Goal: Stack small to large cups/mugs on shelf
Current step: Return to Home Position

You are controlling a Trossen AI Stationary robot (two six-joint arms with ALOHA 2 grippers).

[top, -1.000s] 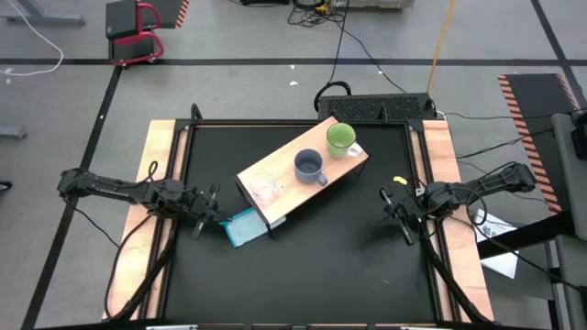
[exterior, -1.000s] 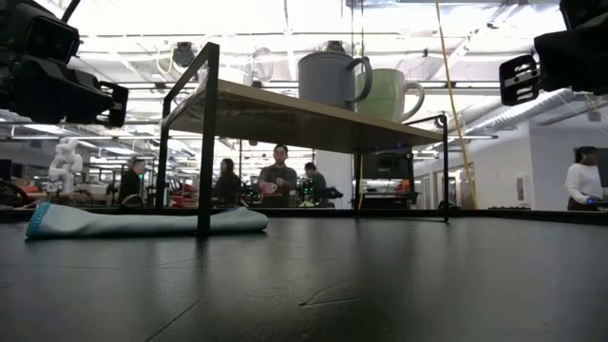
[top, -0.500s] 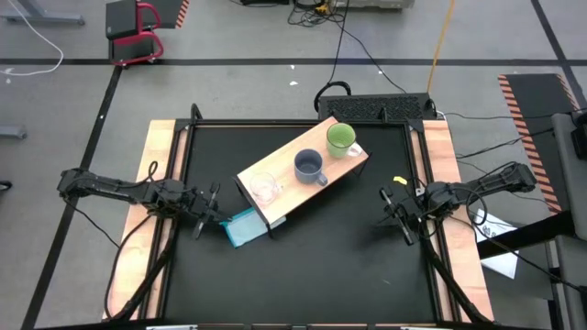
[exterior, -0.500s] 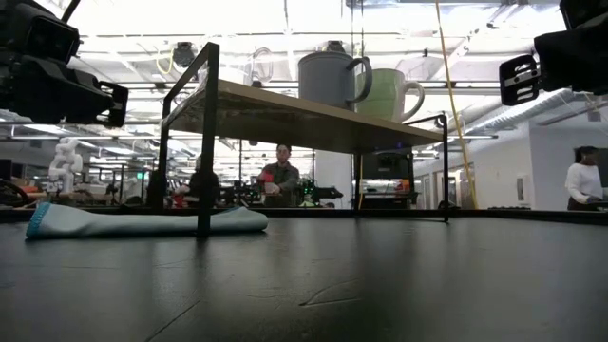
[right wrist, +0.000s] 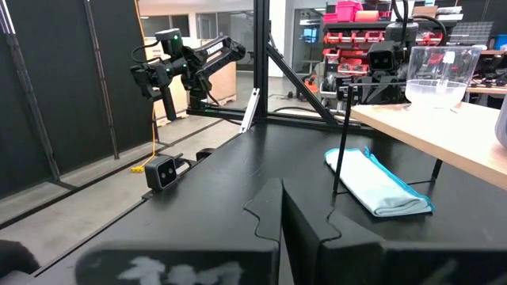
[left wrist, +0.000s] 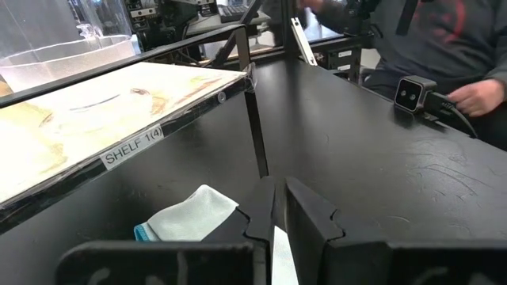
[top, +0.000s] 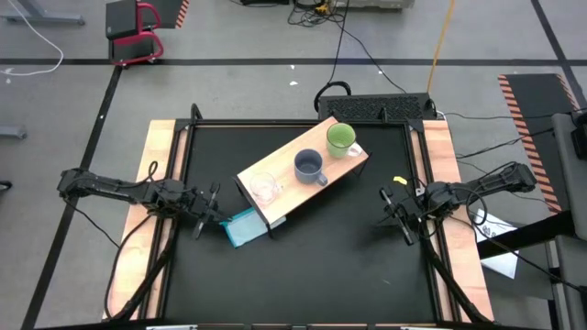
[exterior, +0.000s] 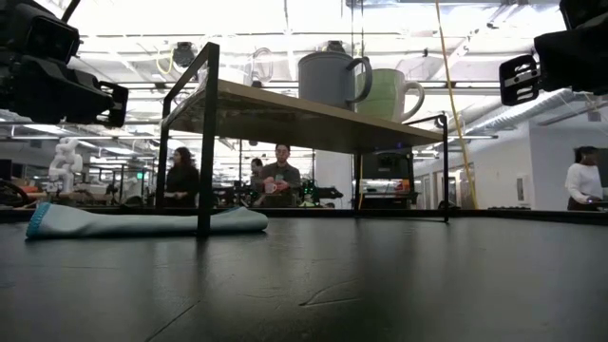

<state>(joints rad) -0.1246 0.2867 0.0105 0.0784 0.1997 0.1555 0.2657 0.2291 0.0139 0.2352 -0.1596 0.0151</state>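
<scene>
Wooden shelf [top: 286, 174] bears three: clear glass [top: 264, 188], grey mug [top: 308, 166], green mug [top: 341, 137]. Left tool [left wrist: 279, 190] at nine, right tool [right wrist: 281, 190] at three, seemingly together.

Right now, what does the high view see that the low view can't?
Only the high view shows the floor around the table. Only the low view shows people in the room behind. Both show the shelf holding the glass cup, grey mug and green mug, the teal cloth, and the left hand and right hand waiting at the sides.
</scene>
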